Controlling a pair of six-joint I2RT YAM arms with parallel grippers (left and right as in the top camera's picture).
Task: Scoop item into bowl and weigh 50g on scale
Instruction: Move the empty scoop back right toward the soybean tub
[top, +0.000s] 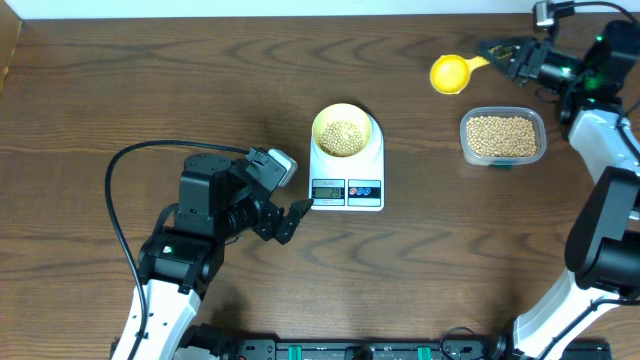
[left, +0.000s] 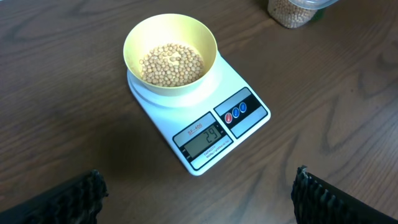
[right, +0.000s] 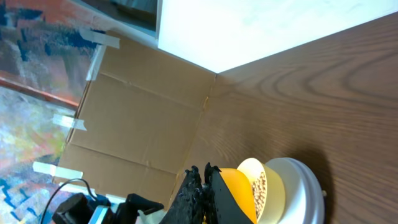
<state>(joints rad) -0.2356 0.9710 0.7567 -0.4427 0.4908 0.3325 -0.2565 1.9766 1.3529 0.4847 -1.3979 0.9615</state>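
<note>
Near the middle of the worktop sits the scale, its display turned toward the near edge. The bowl stands on the far part of the scale's top. A shallow layer of beans covers the bottom of the bowl, well below the rim. From the left wrist view the display reads what looks like 29 (the digits are small), with the three round buttons just beside it.

Just left of the scale's near-left corner, the left gripper points at the display edge with its jaws spread as wide as they go. It holds nothing, and in its own camera only the two dark fingertips show at the bottom corners.

Toward the far right corner of the worktop, the right gripper is clamped tight on the handle of the yellow scoop. The scoop's cup points left, toward the middle. The scoop is raised, not resting on the wood. Near the right edge, just nearer than the scoop, a clear container stands holding more beans.
</note>
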